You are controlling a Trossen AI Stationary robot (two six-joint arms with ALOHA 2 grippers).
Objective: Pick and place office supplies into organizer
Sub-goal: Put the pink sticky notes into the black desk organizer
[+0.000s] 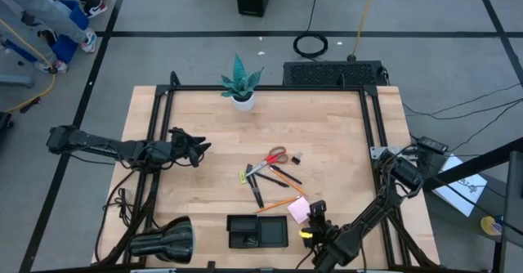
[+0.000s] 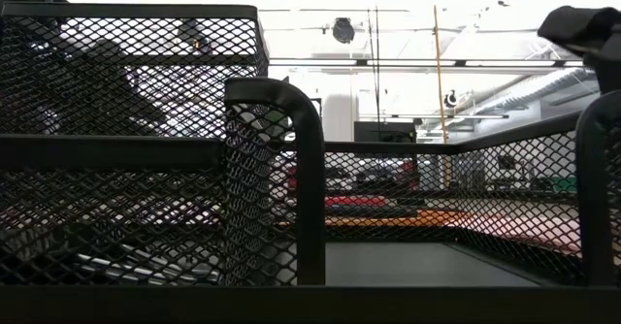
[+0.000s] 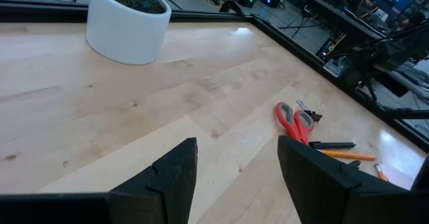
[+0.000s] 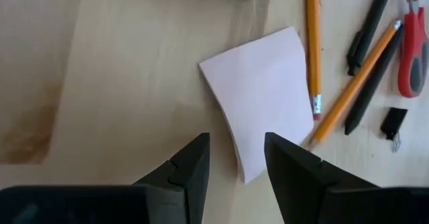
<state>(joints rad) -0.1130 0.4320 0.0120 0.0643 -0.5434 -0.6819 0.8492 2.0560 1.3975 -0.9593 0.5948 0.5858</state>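
Wood table (image 1: 204, 199): supplies loose, organizer (image 1: 257, 231) looks nearly empty. Right gripper (image 4: 234, 160) part-open over note pad (image 4: 261, 96), nothing held; left gripper (image 3: 234, 177) open, idle.

The note pad (image 1: 298, 209) lies just right of the organizer (image 1: 257, 231), with scissors (image 1: 270, 159) farther back.

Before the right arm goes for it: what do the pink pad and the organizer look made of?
The pink pad looks like matte paper, a thin stack: one corner curls up and layered edges show. The organizer looks like black metal mesh with solid rims, judging by the low view's diamond-pattern walls; coated metal is likely, plastic not excluded.
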